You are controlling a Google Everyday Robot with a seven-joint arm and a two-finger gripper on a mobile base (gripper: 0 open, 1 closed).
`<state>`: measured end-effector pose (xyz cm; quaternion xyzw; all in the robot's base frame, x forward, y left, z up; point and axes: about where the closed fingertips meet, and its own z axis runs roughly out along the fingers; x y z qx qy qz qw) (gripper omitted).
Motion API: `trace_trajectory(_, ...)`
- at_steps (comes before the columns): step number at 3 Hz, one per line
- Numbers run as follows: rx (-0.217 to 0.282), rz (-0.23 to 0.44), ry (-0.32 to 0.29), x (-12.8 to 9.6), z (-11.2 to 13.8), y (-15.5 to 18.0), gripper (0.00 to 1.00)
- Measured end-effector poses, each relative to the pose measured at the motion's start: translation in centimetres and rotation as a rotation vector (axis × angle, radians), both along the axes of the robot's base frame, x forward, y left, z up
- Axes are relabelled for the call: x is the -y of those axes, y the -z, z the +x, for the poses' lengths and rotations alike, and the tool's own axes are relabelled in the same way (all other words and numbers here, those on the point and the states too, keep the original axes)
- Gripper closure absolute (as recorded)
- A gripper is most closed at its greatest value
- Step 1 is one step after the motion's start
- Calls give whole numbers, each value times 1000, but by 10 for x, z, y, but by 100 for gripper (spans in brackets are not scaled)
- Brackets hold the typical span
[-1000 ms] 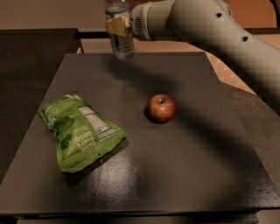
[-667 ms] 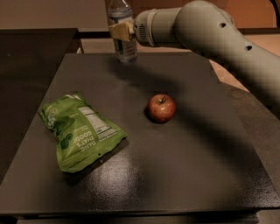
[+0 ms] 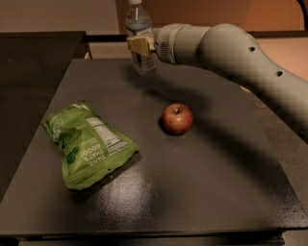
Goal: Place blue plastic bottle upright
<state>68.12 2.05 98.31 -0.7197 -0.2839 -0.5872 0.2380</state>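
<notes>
Blue plastic bottle (image 3: 137, 23) at far edge of dark table (image 3: 207, 187), left of centre. Long axis near vertical, white cap (image 3: 135, 2) pointing up, base down; can't tell if base touches table surface. Gripper (image 3: 142, 47) clamped on bottle's mid-body from the right, tan finger pad (image 3: 138, 46) across the label. Grey arm (image 3: 231, 53) runs off to the right. Red apple (image 3: 177, 118) mid-table, stem up, well apart from bottle. Green snack bag (image 3: 86, 143) lying flat, left front.
</notes>
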Motion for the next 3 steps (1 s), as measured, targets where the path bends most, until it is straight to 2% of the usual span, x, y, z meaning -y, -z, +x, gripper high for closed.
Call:
trace_trajectory(2,50,-30,13,12,-3,18,100)
trace_trajectory(3,60,-22,34,19,-4,26,100)
